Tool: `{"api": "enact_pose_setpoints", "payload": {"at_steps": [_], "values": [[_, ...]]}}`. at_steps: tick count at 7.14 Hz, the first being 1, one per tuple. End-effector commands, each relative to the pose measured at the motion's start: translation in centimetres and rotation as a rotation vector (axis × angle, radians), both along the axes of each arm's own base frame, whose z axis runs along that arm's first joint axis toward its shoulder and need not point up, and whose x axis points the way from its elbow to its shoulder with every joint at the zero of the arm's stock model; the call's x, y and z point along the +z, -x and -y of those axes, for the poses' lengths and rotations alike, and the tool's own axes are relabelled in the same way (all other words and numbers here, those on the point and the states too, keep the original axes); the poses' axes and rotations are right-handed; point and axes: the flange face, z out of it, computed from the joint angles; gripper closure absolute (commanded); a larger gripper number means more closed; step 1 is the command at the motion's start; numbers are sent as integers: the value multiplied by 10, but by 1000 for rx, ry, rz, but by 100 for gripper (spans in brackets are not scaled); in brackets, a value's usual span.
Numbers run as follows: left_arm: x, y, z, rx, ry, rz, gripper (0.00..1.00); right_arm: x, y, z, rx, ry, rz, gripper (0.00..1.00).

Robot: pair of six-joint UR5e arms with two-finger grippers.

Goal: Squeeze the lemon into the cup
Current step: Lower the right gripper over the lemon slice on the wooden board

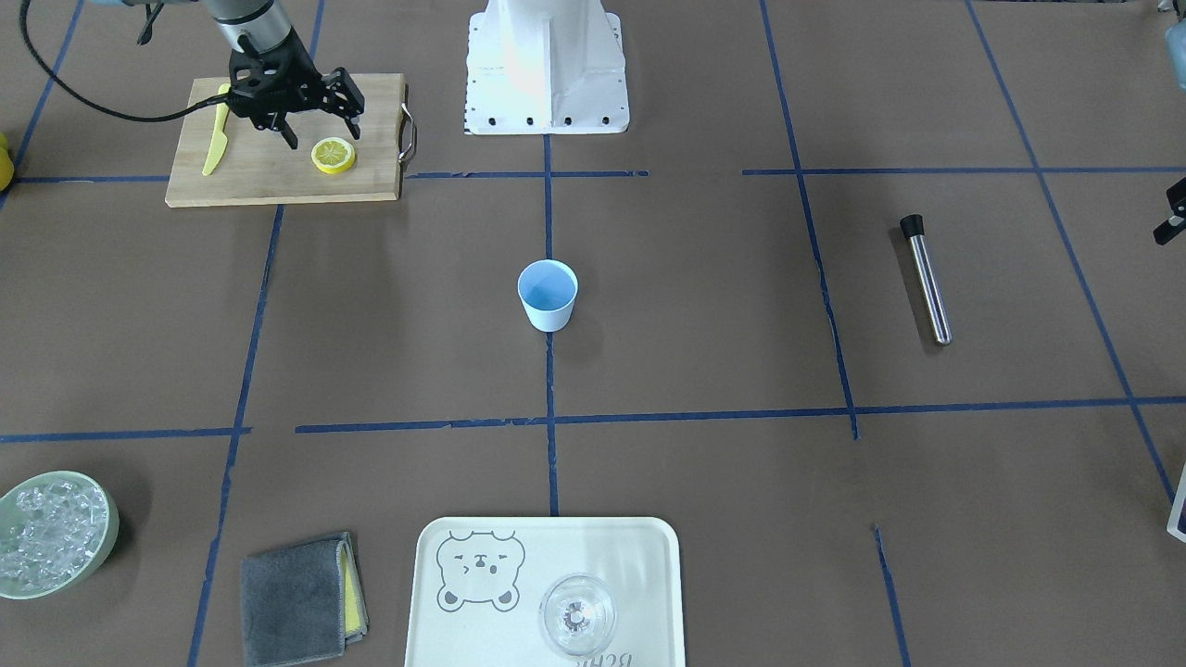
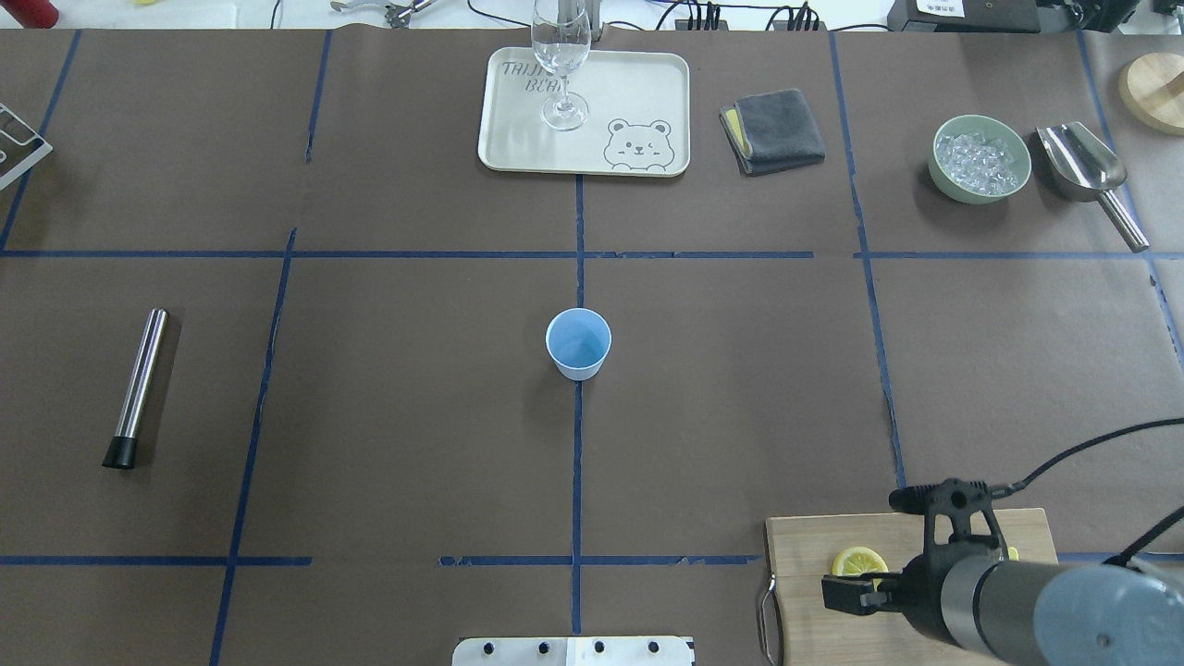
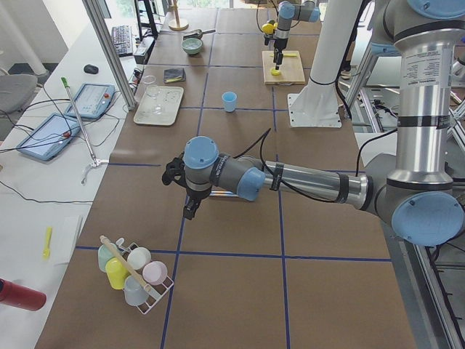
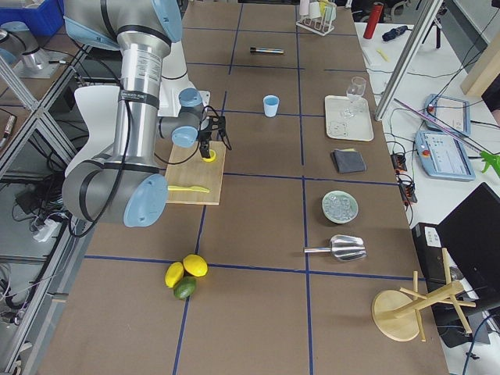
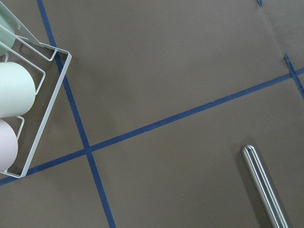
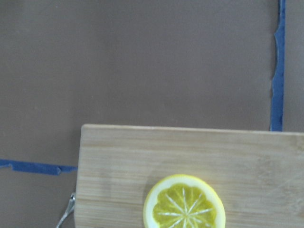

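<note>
A lemon slice (image 1: 333, 155) lies flat on the wooden cutting board (image 1: 278, 181) at the robot's right. It also shows in the right wrist view (image 6: 184, 204) and the overhead view (image 2: 859, 561). My right gripper (image 1: 321, 132) hangs open just above and behind the slice, holding nothing. The light-blue cup (image 1: 548, 295) stands upright at the table's middle (image 2: 578, 344), far from both grippers. My left gripper (image 3: 178, 187) hovers over the table's far left end beside a steel tube; I cannot tell whether it is open or shut.
A yellow knife (image 1: 216, 139) lies on the board. A steel tube (image 2: 139, 384) lies at the left. A tray (image 1: 463, 639) bears a clear glass (image 1: 577, 613). A grey cloth (image 1: 301, 597), a bowl of ice (image 1: 51, 533) and a metal scoop (image 2: 1082, 162) lie beyond. A wire rack (image 5: 42, 99) holds cups.
</note>
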Motion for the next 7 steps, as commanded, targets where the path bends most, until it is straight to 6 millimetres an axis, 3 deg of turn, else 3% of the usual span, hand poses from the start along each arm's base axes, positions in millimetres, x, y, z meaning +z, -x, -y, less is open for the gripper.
{"api": "enact_pose_setpoints", "payload": {"at_steps": [1,3,6,7], "values": [[0,0,0,3,-3,1,0,1,10,-32,56,-26,9,0],[4,0,-4,3,4,1,0,9,-3,-12,102,-27,-13,4],[5,0,-4,4,5,2,0,5,9,-16,86,-17,1,4],[6,0,-4,5,5,2,0,14,12,-16,87,-20,-16,4]]}}
